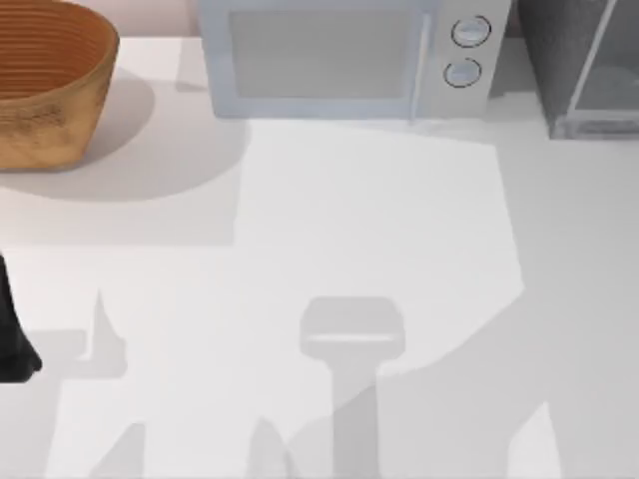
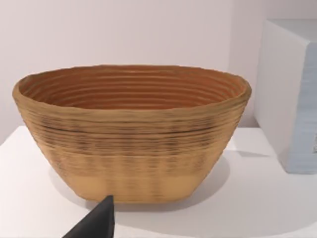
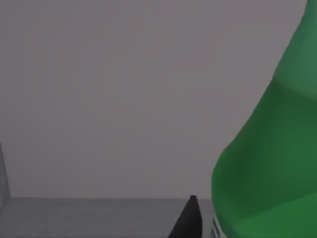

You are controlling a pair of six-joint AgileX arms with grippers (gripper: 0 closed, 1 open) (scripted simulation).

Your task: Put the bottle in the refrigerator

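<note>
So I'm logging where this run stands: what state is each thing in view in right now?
bottle: close to the right wrist camera, beside a dark fingertip; grip cannot be told.
refrigerator: at the table's far right; door state cannot be told.
microwave: door shut.
basket: upright, nothing visible inside.
left gripper: at the table's left edge, fingers unclear.

Green bottle [image 3: 267,163], ribbed tan-brown basket [image 1: 50,90], light grey microwave [image 1: 339,60], dark grey refrigerator [image 1: 559,50]
</note>
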